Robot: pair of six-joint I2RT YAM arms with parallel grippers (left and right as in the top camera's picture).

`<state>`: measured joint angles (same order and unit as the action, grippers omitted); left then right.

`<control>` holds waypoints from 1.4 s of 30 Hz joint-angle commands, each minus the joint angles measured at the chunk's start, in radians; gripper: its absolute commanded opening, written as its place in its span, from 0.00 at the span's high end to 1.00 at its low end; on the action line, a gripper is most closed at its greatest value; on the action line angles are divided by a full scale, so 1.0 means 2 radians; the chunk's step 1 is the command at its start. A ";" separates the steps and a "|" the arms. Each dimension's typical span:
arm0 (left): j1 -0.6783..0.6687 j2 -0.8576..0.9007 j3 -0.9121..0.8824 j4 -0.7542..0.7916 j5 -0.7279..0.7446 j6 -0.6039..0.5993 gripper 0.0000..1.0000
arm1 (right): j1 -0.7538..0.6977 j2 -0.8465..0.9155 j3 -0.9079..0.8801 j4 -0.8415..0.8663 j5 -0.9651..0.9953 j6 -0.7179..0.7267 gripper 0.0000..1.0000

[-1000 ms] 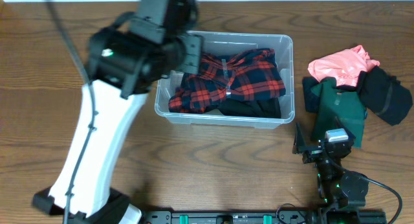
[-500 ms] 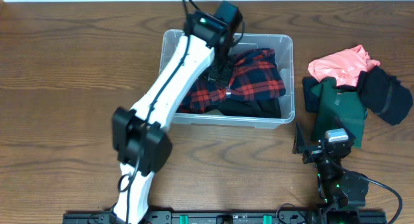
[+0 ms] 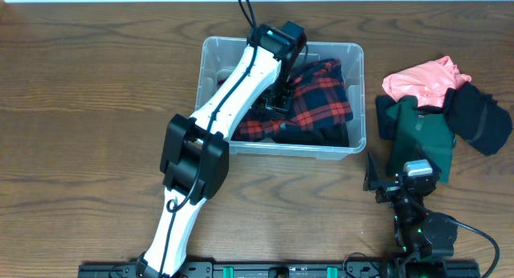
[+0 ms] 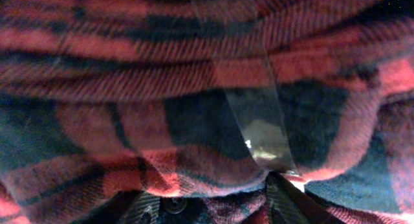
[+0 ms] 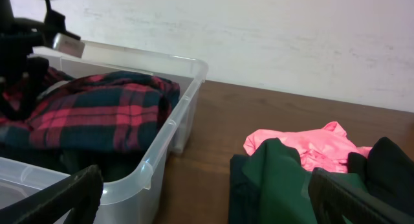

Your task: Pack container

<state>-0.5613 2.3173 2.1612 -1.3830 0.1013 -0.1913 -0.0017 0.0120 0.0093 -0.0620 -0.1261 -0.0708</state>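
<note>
The clear plastic container (image 3: 210,141) stands at the table's back middle and holds a red-and-navy plaid shirt (image 3: 321,101) over a black garment (image 3: 317,135). My left gripper (image 3: 277,97) reaches down into the container and presses on the shirt. In the left wrist view its fingers (image 4: 213,208) are spread apart with the plaid fabric (image 4: 194,88) bunched between and ahead of them. My right gripper (image 3: 399,180) is open and empty near the front right. Its wrist view (image 5: 207,198) looks at the container's corner (image 5: 174,127) and the shirt (image 5: 103,107).
To the right of the container lies a pile of clothes: a pink piece (image 3: 422,79), a dark green piece (image 3: 418,133) and a black piece (image 3: 480,117). They also show in the right wrist view, pink (image 5: 304,143), green (image 5: 278,185), black (image 5: 388,166). A white wall runs behind.
My left arm has swung from the container's left side over it and lowered its gripper onto the plaid shirt. The shirt's left part is pushed down. The right arm has not moved.
</note>
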 commanded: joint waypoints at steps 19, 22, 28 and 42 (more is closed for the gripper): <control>0.016 -0.121 0.039 -0.005 -0.001 0.000 0.36 | -0.003 -0.003 -0.002 0.000 0.001 -0.006 0.01; 0.035 -0.174 0.039 0.001 -0.025 0.000 0.30 | -0.003 -0.003 -0.002 0.000 0.001 -0.006 0.01; 0.116 -0.261 0.039 0.000 -0.053 -0.001 0.13 | -0.003 -0.003 -0.002 0.000 0.001 -0.006 0.01; 0.378 -0.299 0.034 -0.002 -0.053 -0.001 0.02 | -0.003 -0.003 -0.002 0.000 0.001 -0.006 0.01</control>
<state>0.1600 1.7149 2.2322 -1.3819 0.0021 -0.1871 -0.0017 0.0120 0.0093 -0.0620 -0.1261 -0.0708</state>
